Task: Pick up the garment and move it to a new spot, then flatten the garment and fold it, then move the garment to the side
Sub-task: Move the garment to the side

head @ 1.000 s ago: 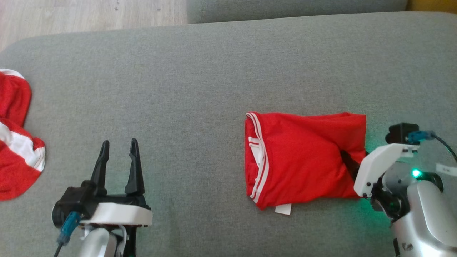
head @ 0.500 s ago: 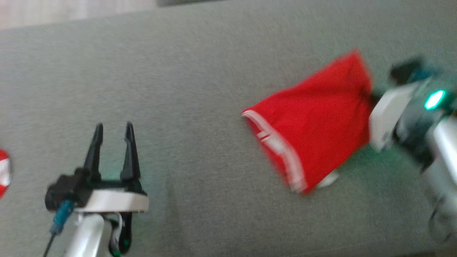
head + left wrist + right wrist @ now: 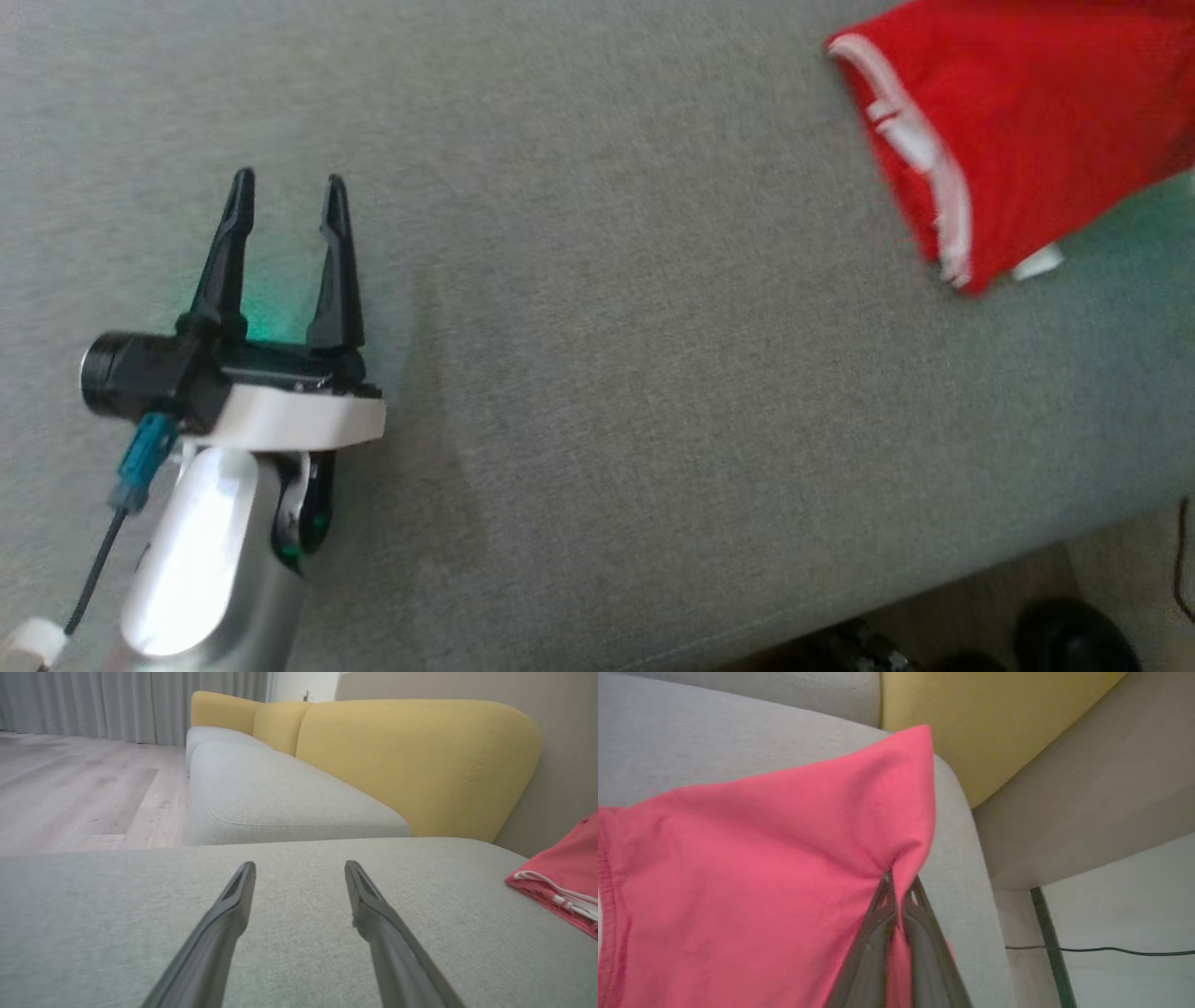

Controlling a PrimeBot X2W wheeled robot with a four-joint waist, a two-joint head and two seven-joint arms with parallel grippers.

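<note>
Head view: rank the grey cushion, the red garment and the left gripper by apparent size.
1. Grey cushion, by far.
2. Red garment, though the frame edge crops it.
3. Left gripper, open; it sits nearer the camera, so second versus third is unsure.

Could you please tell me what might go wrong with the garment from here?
The right end effector pinches only a small bunch at one edge of the red garment, so the cloth may slip free or unfold. The pinched edge sits near the rim of the grey cushion, so a dropped garment could slide off.
</note>
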